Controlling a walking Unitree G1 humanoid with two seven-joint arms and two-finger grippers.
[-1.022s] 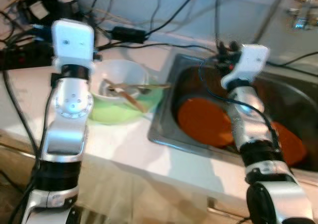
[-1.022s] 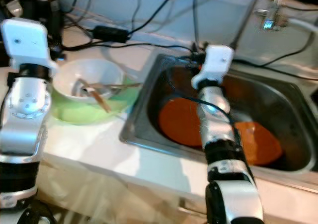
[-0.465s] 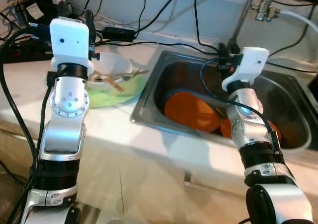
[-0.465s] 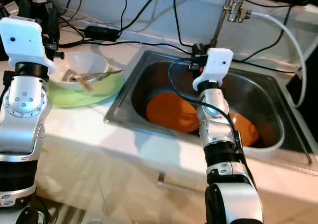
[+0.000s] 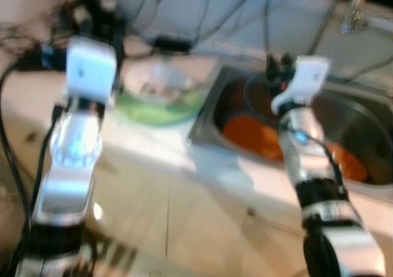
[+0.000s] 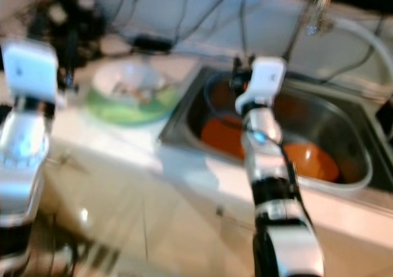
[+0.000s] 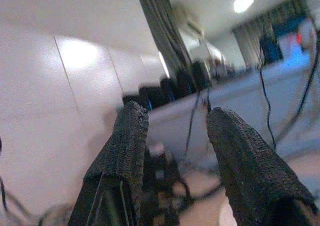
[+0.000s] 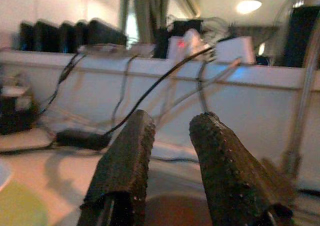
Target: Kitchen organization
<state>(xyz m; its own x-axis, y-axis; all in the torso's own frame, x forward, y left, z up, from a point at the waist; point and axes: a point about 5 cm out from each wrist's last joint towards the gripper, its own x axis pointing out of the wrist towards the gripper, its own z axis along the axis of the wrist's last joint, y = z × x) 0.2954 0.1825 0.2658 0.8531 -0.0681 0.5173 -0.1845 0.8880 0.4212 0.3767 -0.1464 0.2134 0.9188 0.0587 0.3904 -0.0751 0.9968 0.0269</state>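
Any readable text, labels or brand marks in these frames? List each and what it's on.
None readable.
White wrist housings of both silver arms: no print can be made out; the eye views are motion-blurred.
Black adapter box on the white counter: any label is too blurred to read.
White bowl on the green plate, orange plates in the steel sink: no markings made out.

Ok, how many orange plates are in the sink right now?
2: one orange plate at the sink's left end, another toward its right, beside the right arm. More may be hidden underneath.
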